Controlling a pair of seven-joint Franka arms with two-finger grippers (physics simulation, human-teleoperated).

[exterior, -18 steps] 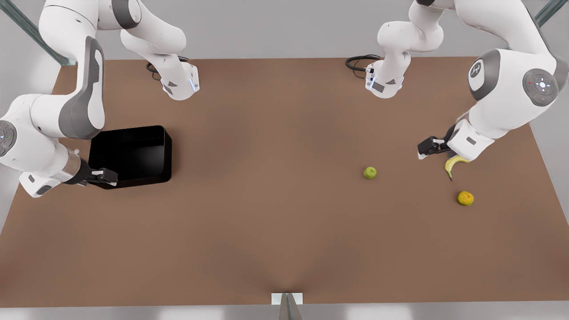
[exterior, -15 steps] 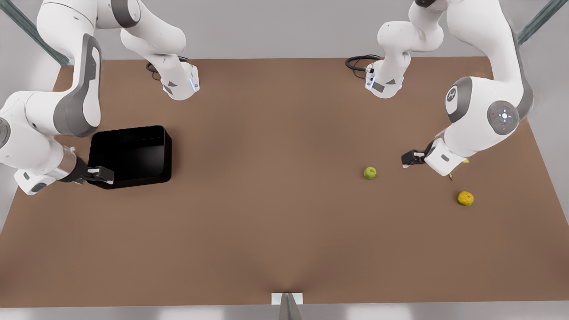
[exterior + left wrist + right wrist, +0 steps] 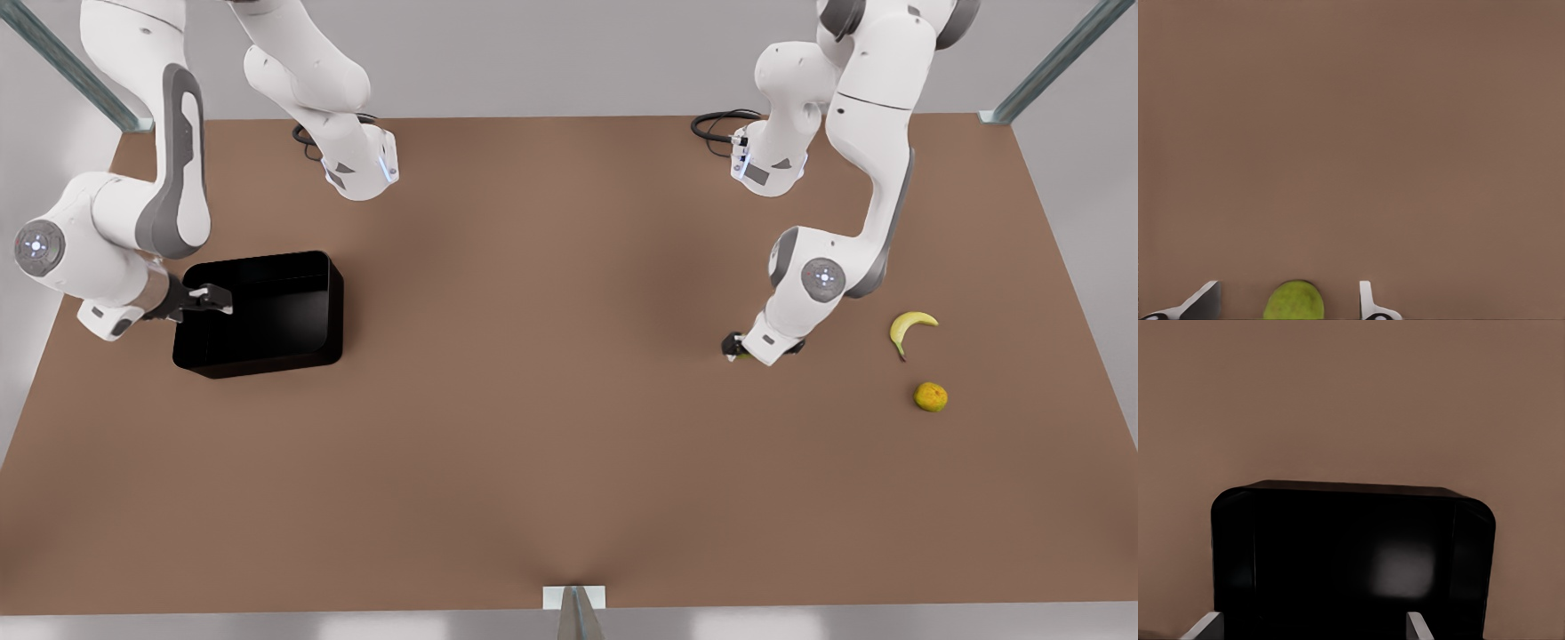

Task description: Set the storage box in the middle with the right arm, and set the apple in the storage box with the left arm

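The brown surface [image 3: 551, 427] spreads wide under grey walls; on it, at the front view's left, the storage box [image 3: 267, 311] lies with its long axis across that view. My right gripper [image 3: 212, 300] hangs over its outer wall, jaws spread. At the front view's right my left gripper [image 3: 736, 345] has its jaws spread around the apple [image 3: 1295, 301], not touching it.

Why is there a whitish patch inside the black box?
In the right wrist view, that pale patch is light glaring off the glossy box floor, between the open right claw tips; in the front view, the box looks plain black.
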